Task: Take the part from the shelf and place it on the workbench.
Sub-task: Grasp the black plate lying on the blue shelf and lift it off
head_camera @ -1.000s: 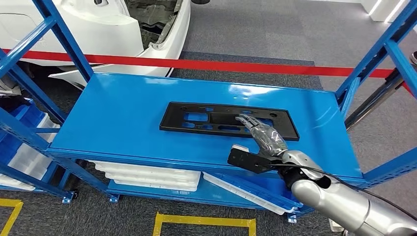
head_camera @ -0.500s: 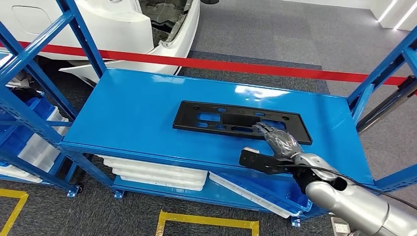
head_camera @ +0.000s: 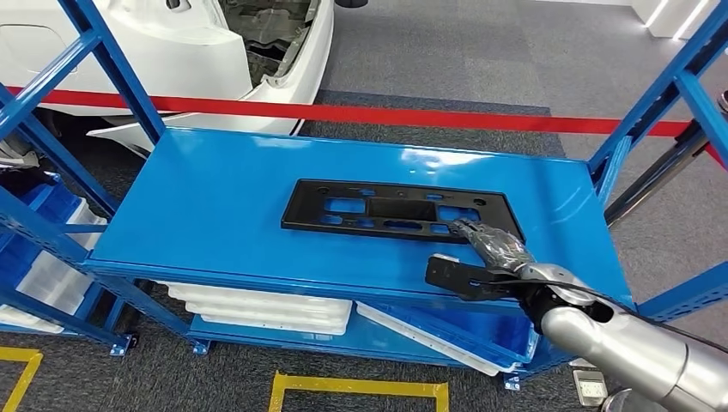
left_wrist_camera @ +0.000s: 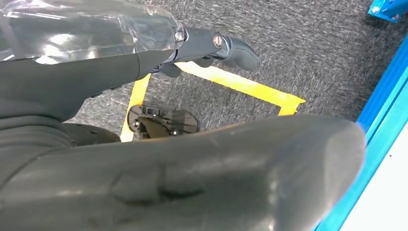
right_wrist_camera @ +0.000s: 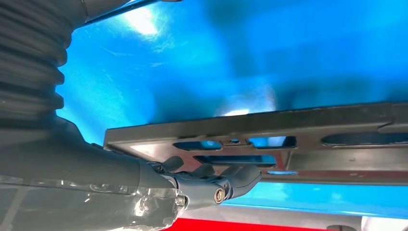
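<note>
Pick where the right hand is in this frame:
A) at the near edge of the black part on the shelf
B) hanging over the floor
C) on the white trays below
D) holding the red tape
A: the right hand lies with its fingers at the near edge of the black part, which lies flat on the blue shelf.

Silver right arm (head_camera: 627, 348), black cable, dark hand (head_camera: 494, 245) wrapped in clear film.
</note>
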Robot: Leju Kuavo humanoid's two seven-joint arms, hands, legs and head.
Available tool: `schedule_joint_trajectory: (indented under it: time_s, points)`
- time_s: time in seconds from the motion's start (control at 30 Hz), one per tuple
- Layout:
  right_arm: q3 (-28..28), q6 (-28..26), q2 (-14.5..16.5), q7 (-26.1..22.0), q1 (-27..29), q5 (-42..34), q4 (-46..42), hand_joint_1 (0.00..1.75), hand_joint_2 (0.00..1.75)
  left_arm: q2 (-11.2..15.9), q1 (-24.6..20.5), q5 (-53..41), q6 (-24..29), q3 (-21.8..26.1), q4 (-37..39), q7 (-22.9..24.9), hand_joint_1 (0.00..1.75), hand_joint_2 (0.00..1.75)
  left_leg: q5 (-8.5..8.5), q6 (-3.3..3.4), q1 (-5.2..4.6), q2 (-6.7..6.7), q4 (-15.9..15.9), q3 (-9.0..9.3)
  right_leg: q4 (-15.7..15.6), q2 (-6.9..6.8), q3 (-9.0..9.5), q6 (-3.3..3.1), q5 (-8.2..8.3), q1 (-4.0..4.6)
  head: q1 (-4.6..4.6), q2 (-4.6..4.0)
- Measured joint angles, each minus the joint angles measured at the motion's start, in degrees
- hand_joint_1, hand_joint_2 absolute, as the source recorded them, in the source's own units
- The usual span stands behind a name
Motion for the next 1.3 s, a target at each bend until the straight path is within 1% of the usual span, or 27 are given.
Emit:
schedule_joint_trajectory:
  time_s: [0.1, 0.17, 0.2, 0.27, 0.3, 0.33, 0.37, 0.4, 0.43, 0.47, 0.5, 0.57, 0.63, 0.67, 0.7, 0.73, 0.8, 0.83, 0.87, 0.9, 0.97, 1.0, 1.03, 1.13, 1.17, 1.23, 1.3]
  points:
    - [-0.26, -0.01, -0.63, 0.03, 0.1, -0.12, 0.0, 0.0, 1.75, 0.0, 0.18, 0.08, 0.05, 0.0, 0.0, -0.03, 0.0, 0.0, 0.14, 0.86, -0.21, -0.01, -0.98, 0.08, 0.28, 0.05, -0.28, 0.7, -0.1, -0.02, 0.12, 0.0]
    - [-0.49, -0.03, -1.04, 0.1, 0.16, -0.08, 0.0, 0.0, 1.75, 0.0, 0.18, 0.08, 0.06, 0.0, 0.0, -0.09, 0.0, 0.0, 0.43, 1.49, 0.02, 0.07, -1.3, 0.15, 1.8, 0.01, -0.8, 1.24, -1.32, -0.15, 0.38, 0.0]
    - [-0.65, -0.08, -1.25, 0.23, 0.18, 0.04, 0.01, 0.0, 1.75, 0.0, 0.16, 0.09, 0.06, 0.0, 0.0, -0.13, 0.0, 0.0, 0.55, 1.73, 0.16, 0.11, -1.46, 0.17, 4.03, -0.02, -1.71, 1.53, -2.75, -0.22, 0.63, 0.0]
    - [-0.87, -0.23, -1.49, 0.69, 0.36, 0.7, 0.03, 0.0, 1.75, 0.0, 0.17, 0.1, 0.07, 0.0, 0.0, -0.18, 0.0, 0.0, 0.59, 1.93, 0.16, 0.15, -1.49, 0.13, 10.92, -0.06, -4.74, 2.06, -6.18, -0.39, 1.13, 0.0]
    - [-0.9, -0.32, -1.55, 1.01, 0.55, 1.35, 0.07, 0.0, 1.75, 0.0, 0.19, 0.11, 0.07, 0.0, 0.01, -0.18, 0.0, 0.0, 0.58, 1.96, 0.14, 0.16, -1.48, 0.12, 13.99, -0.06, -6.17, 2.23, -7.21, -0.46, 1.24, 0.0]
    - [-0.91, -0.41, -1.57, 1.36, 0.76, 2.25, 0.14, 0.0, 1.75, 0.0, 0.2, 0.11, 0.08, 0.0, 0.01, -0.18, 0.0, 0.0, 0.56, 1.98, 0.13, 0.16, -1.48, 0.14, 15.42, -0.07, -6.86, 2.3, -7.21, -0.5, 1.32, 0.0]
    - [-0.94, -0.52, -1.58, 1.74, 0.91, 3.34, 0.25, 0.0, 1.75, 0.0, 0.2, 0.11, 0.08, 0.0, 0.02, -0.18, 0.0, 0.0, 0.54, 1.98, 0.12, 0.14, -1.48, 0.19, 14.68, -0.07, -6.58, 2.26, -6.12, -0.52, 1.4, 0.0]
    - [-1.02, -0.67, -1.6, 2.15, 1.0, 4.56, 0.37, 0.0, 1.75, -0.01, 0.19, 0.09, 0.08, 0.0, 0.02, -0.18, 0.0, 0.0, 0.52, 1.97, 0.13, 0.12, -1.48, 0.27, 11.74, -0.07, -5.26, 2.14, -4.12, -0.53, 1.5, 0.0]
    - [-1.14, -0.86, -1.66, 2.5, 1.01, 5.74, 0.48, 0.0, 1.75, -0.01, 0.15, 0.07, 0.08, 0.0, 0.02, -0.18, 0.0, 0.0, 0.48, 1.92, 0.13, 0.1, -1.49, 0.35, 7.57, -0.08, -3.44, 1.95, -2.08, -0.52, 1.61, 0.0]
    - [-1.27, -1.06, -1.73, 2.8, 1.01, 6.71, 0.6, 0.0, 1.75, -0.02, 0.08, 0.04, 0.08, 0.0, 0.02, -0.18, 0.0, 0.0, 0.46, 1.82, 0.06, 0.07, -1.52, 0.37, 3.9, -0.07, -1.78, 1.78, -0.65, -0.37, 1.65, 0.0]
    - [-1.37, -1.23, -1.84, 3.01, 1.05, 7.44, 0.7, 0.0, 1.75, -0.02, 0.02, 0.03, 0.08, 0.0, 0.02, -0.18, 0.0, 0.0, 0.5, 1.63, 0.01, 0.05, -1.57, 0.34, 1.24, -0.06, -0.65, 1.56, 0.17, -0.21, 1.7, 0.0]
    - [-1.45, -1.39, -2.01, 3.29, 1.21, 8.11, 0.93, 0.0, 1.75, -0.02, -0.04, 0.01, 0.08, 0.0, 0.02, -0.17, 0.0, 0.0, 0.67, 1.1, -0.04, 0.03, -1.77, 0.23, -0.23, 0.02, -0.17, 1.22, 0.23, 0.17, 1.67, 0.0]
    - [-1.57, -1.41, -2.07, 3.42, 1.4, 8.27, 1.1, 0.0, 1.75, -0.02, -0.08, 0.01, 0.08, 0.0, 0.02, -0.16, 0.0, 0.0, 0.5, 0.41, -0.05, 0.03, -1.76, 0.35, -0.77, 0.0, -0.07, 0.64, 0.54, 0.04, 1.6, 0.0]
    - [-1.67, -1.42, -2.08, 3.45, 1.45, 8.38, 1.16, 0.0, 1.75, -0.01, -0.12, 0.01, 0.08, 0.0, 0.02, -0.16, 0.0, 0.0, -0.19, 0.1, -0.1, 0.04, -0.99, 0.18, -1.09, -0.06, 0.07, 0.3, 0.72, -0.1, 1.4, 0.0]
    - [-1.77, -1.43, -2.08, 3.51, 1.51, 8.52, 1.22, 0.0, 1.75, -0.01, -0.16, 0.01, 0.08, 0.0, 0.02, -0.15, 0.0, 0.0, -1.45, -0.15, -0.15, 0.04, 0.83, -0.45, -1.4, -0.14, 0.22, -0.06, 0.88, -0.25, 1.1, 0.0]
    - [-1.85, -1.44, -2.08, 3.59, 1.64, 8.74, 1.28, 0.0, 1.75, 0.0, -0.15, 0.02, 0.08, 0.0, 0.02, -0.15, 0.0, 0.0, -3.22, -0.3, -0.15, 0.05, 3.84, -1.65, -1.52, -0.23, 0.3, -0.3, 0.94, -0.31, 0.78, 0.0]
    - [-2.03, -1.48, -2.08, 3.86, 2.07, 9.2, 1.46, 0.0, 1.75, 0.0, -0.05, 0.07, 0.08, 0.0, 0.04, -0.13, 0.0, 0.0, -6.41, -0.44, -0.17, 0.06, 11.07, -4.95, -1.47, -0.3, 0.3, -0.56, 0.89, -0.19, 0.3, 0.0]
    - [-2.15, -1.53, -2.08, 4.01, 2.33, 9.48, 1.55, 0.0, 1.75, 0.0, 0.0, 0.09, 0.08, 0.0, 0.08, -0.12, 0.0, 0.0, -6.87, -0.44, -0.17, 0.06, 13.24, -5.96, -1.41, -0.32, 0.3, -0.61, 0.85, -0.13, 0.24, 0.0]
    - [-2.29, -1.61, -2.08, 4.22, 2.56, 9.88, 1.63, 0.0, 1.75, 0.0, 0.03, 0.11, 0.08, 0.0, 0.11, -0.12, 0.0, 0.0, -6.19, -0.38, -0.18, 0.07, 13.29, -5.98, -1.33, -0.3, 0.32, -0.62, 0.81, -0.11, 0.18, 0.0]
    - [-2.46, -1.73, -2.08, 4.44, 2.74, 10.49, 1.7, 0.0, 1.75, 0.0, 0.02, 0.13, 0.08, 0.0, 0.16, -0.12, 0.0, 0.0, -4.54, -0.26, -0.17, 0.07, 11.11, -4.96, -1.22, -0.25, 0.35, -0.59, 0.73, -0.1, 0.14, 0.0]
    - [-2.86, -2.08, -2.1, 5.11, 3.05, 12.25, 1.83, 0.0, 1.75, 0.0, -0.04, 0.11, 0.08, 0.0, 0.24, -0.12, 0.0, 0.0, -0.91, 0.13, -0.17, 0.04, 3.63, -1.51, -0.79, -0.14, 0.35, -0.36, 0.43, -0.03, 0.02, 0.0]
    - [-3.09, -2.27, -2.14, 5.45, 3.22, 13.28, 1.89, 0.0, 1.75, 0.0, -0.07, 0.1, 0.08, 0.0, 0.27, -0.12, 0.0, 0.0, 0.08, 0.34, -0.2, 0.03, 0.76, -0.32, -0.49, -0.08, 0.21, -0.18, 0.27, 0.05, 0.0, 0.0]
    - [-3.33, -2.44, -2.2, 5.76, 3.4, 14.25, 1.96, 0.0, 1.75, 0.01, -0.07, 0.08, 0.08, 0.0, 0.3, -0.11, 0.0, 0.0, 0.43, 0.54, -0.29, 0.01, -0.86, 0.27, -0.26, -0.03, 0.07, 0.04, 0.17, 0.11, 0.03, 0.0]
    - [-3.99, -2.7, -2.41, 6.2, 3.99, 16.23, 2.28, 0.0, 1.75, 0.02, -0.07, -0.06, 0.08, 0.0, 0.35, -0.07, 0.0, 0.0, 0.59, 1.29, -0.41, 0.04, -1.64, 0.27, -0.17, 0.02, -0.04, 0.79, 0.12, -0.02, 0.14, 0.0]
    - [-4.2, -2.77, -2.47, 6.19, 4.12, 16.55, 2.43, 0.0, 1.75, 0.01, -0.14, -0.16, 0.08, 0.0, 0.37, -0.06, 0.0, 0.0, 0.74, 1.61, -0.28, 0.07, -1.82, 0.32, 0.35, -0.01, -0.18, 1.1, -0.4, -0.09, 0.25, 0.0]
    - [-4.58, -2.92, -2.53, 6.02, 4.23, 17.16, 2.8, 0.0, 1.75, 0.0, -0.29, -0.38, 0.08, 0.0, 0.37, -0.01, 0.0, 0.0, 0.96, 2.03, -0.03, 0.18, -2.09, 0.38, 4.55, -0.07, -1.85, 1.76, -3.14, -0.25, 0.71, 0.0]
    - [-4.79, -2.95, -2.45, 5.69, 4.31, 17.78, 3.43, 0.0, 1.75, 0.01, -0.32, -0.49, 0.07, 0.0, 0.37, 0.07, 0.0, 0.0, 0.97, 2.13, -0.05, 0.23, -2.1, 0.37, 11.67, -0.07, -4.99, 2.28, -6.48, -0.47, 1.1, 0.0]
